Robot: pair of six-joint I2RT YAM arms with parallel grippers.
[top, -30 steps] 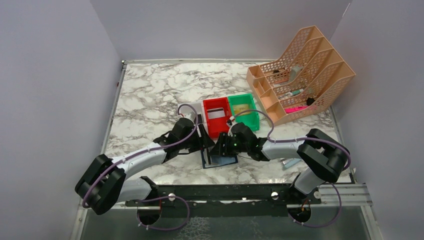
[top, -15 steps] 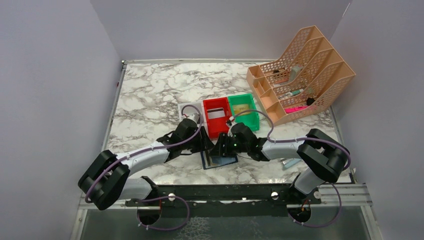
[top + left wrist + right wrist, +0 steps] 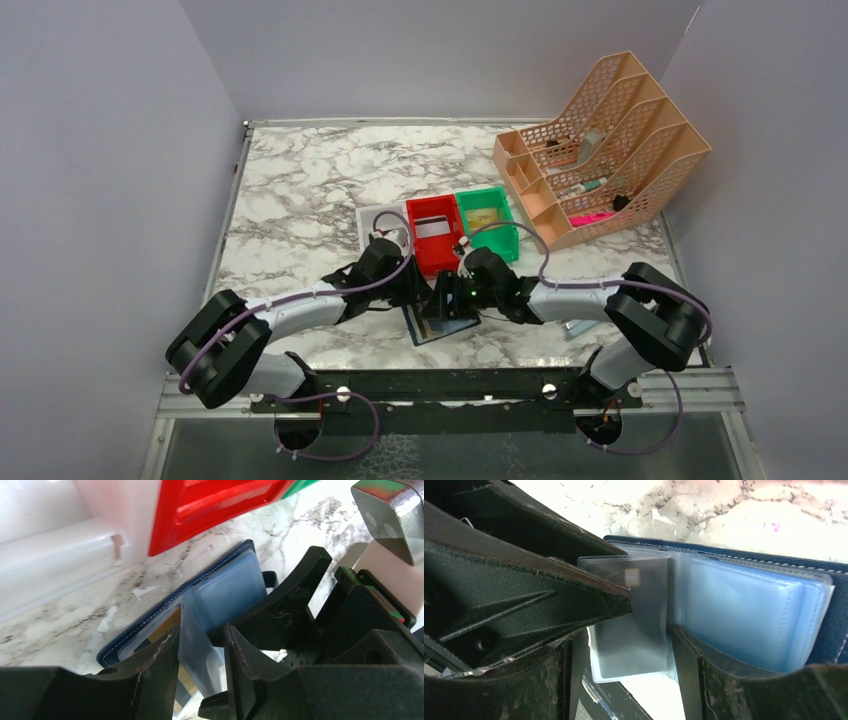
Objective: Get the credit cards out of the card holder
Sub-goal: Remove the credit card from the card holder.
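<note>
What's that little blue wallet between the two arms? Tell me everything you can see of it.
The card holder lies open on the marble table, near the red bin. Navy cover with pale stitching; clear bluish sleeves inside. One sleeve stands upright in the closing left gripper, and the right gripper flanks a sleeve. A gold card shows in one pocket.

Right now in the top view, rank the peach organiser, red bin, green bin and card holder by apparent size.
Largest: peach organiser.
Then red bin and green bin, roughly alike.
Smallest: card holder, partly covered.
</note>
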